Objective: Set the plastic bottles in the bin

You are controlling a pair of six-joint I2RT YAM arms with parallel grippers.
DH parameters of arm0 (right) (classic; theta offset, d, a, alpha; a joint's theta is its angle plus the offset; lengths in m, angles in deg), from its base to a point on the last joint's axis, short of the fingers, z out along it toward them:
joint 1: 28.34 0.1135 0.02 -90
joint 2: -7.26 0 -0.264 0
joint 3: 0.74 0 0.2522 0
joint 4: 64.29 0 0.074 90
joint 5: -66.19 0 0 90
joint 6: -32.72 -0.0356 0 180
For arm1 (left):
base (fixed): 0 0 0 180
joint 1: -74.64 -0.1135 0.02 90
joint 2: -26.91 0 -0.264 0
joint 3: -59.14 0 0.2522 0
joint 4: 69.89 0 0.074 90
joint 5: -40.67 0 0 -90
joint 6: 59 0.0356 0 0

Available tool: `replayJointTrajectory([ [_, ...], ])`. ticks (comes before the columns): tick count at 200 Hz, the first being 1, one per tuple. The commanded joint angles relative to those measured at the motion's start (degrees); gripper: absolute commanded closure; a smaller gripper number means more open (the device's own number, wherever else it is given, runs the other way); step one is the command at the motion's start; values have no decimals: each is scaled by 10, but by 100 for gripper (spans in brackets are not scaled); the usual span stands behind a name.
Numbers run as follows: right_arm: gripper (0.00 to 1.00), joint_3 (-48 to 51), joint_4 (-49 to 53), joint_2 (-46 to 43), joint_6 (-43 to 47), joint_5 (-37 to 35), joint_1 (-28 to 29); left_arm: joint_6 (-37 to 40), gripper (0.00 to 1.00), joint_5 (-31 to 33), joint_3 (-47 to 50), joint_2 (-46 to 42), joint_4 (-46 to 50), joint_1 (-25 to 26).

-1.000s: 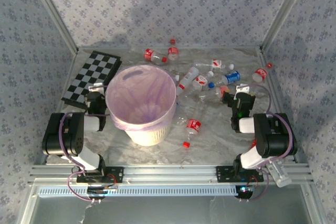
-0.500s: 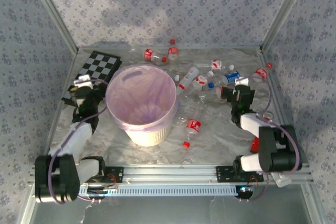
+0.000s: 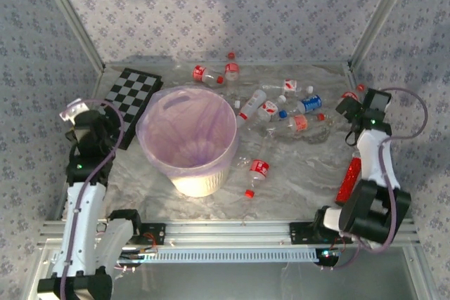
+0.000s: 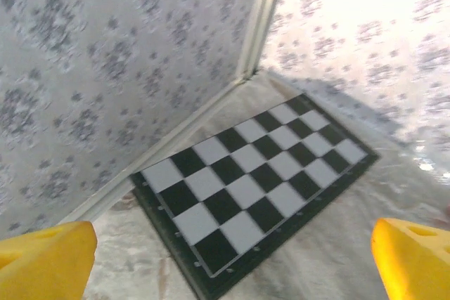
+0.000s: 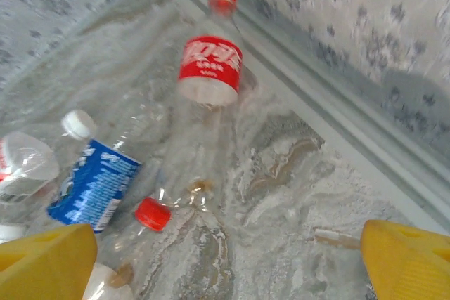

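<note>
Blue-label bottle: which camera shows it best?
Right wrist: the blue-label bottle lies close, with its label and white cap plain to see. Top external has the same bottle whole but tiny, image-right of the bin. Left wrist faces the chequered board instead.

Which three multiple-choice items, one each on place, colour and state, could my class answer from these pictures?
1. Where is the chequered board relative to the bin?
A. left of it
B. right of it
C. inside it

2. What colour is the label on the white-capped bottle in the right wrist view?
A. green
B. blue
C. yellow

3. How is the left pincer?
A. open and empty
B. shut on a bottle
C. shut on the board

Answers:
1 A, the top view shows the board at the bin's left.
2 B, its label is plainly blue.
3 A, its jaws stand far apart with nothing between.
</note>
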Motion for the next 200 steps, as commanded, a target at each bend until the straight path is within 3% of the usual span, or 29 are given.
replayJointTrajectory([
  [1, 5, -50, 26, 69, -38, 97, -18, 1, 0, -85, -80, 26, 92, -3],
  [31, 6, -108, 21, 152, -32, 110, -17, 17, 2, -191, -180, 56, 151, 3],
  [54, 8, -159, 34, 218, -26, 118, -24, 35, 7, -245, -233, 77, 191, 37],
  [87, 13, -191, 36, 272, -28, 145, -27, 89, 8, -226, -297, 132, 263, 149],
  [103, 18, -214, 46, 301, -20, 159, -21, 107, 8, -205, -301, 156, 278, 179],
  [163, 20, -276, 90, 377, 8, 154, 2, 93, 10, -215, -240, 195, 255, 185],
  [200, 19, -282, 96, 408, 9, 135, 4, 59, 9, -281, -196, 202, 221, 175],
])
